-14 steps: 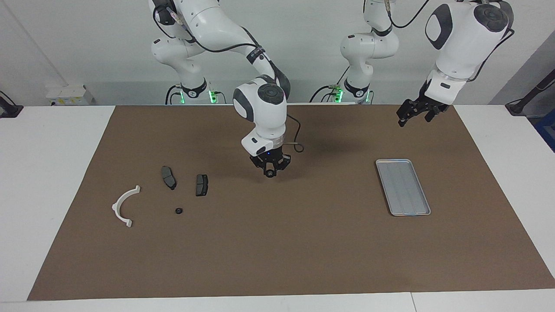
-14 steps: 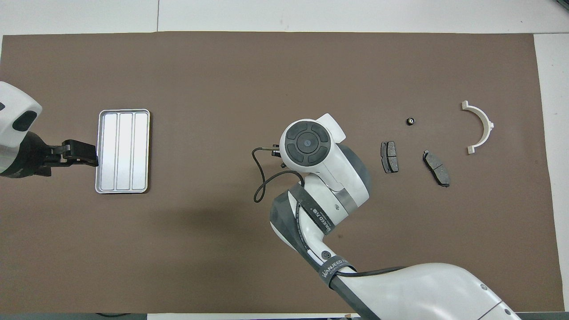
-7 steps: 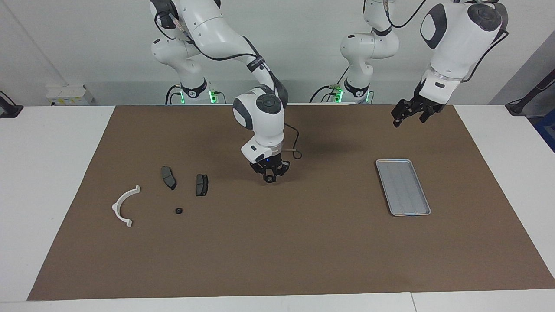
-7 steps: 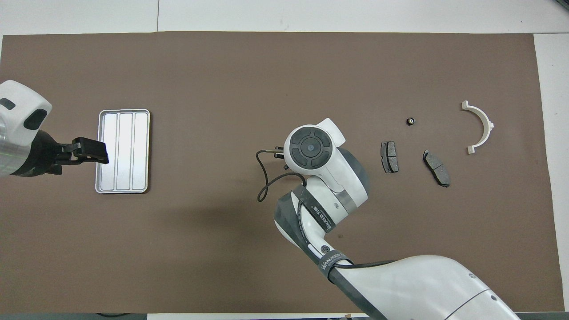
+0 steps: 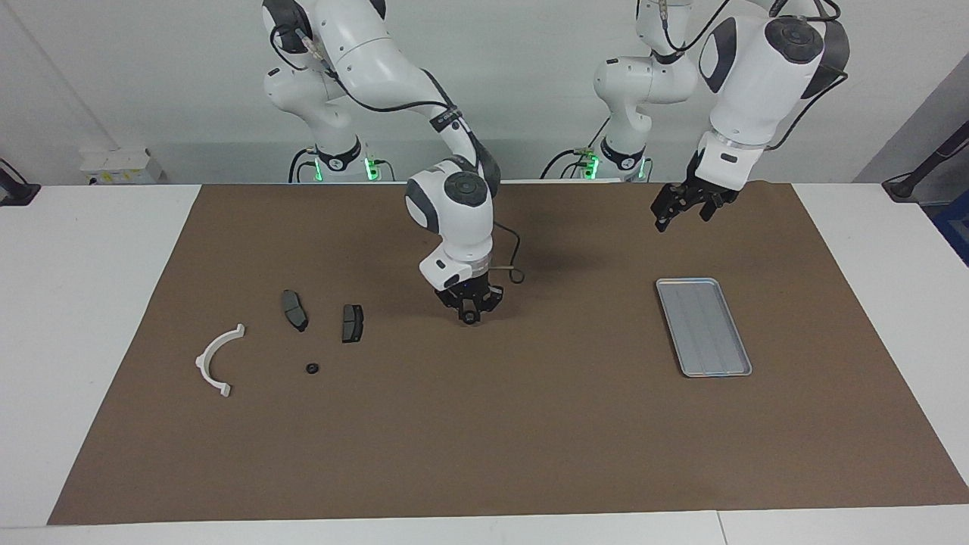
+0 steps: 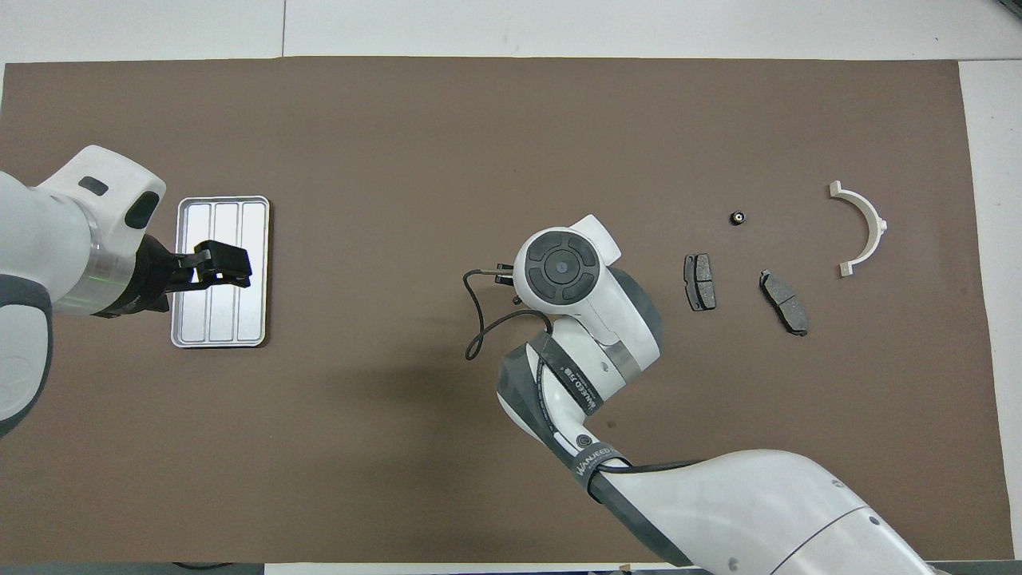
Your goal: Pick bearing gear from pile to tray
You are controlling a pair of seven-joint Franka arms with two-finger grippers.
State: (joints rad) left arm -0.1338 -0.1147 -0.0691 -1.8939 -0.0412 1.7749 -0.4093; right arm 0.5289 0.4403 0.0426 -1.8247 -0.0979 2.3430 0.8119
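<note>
A small black ring (image 5: 471, 317) sits clamped between the fingertips of the right gripper (image 5: 470, 312), which hangs low over the bare middle of the brown mat (image 5: 484, 439), between the pile and the tray. In the overhead view the arm's wrist hides both ring and gripper.

The tray (image 5: 703, 326) lies flat toward the left arm's end of the table, with only its lengthwise ridges showing inside (image 6: 220, 271).

The rest of the pile lies toward the right arm's end: two brake pads, one (image 5: 352, 322) nearer the middle of the mat and the other (image 5: 294, 309) just beside it, a second black ring (image 5: 311, 368) lying by itself a little farther from the robots than the pads, and a white arc (image 5: 217, 360) nearest the mat's end. None of them touch.

The left gripper (image 5: 683, 206) is raised, over the mat between the tray and the robots in the facing view; from above it overlaps the tray (image 6: 217, 265). Its fingers are spread wide.

A black band on the right arm reads "WANJEED" (image 6: 600, 464).
</note>
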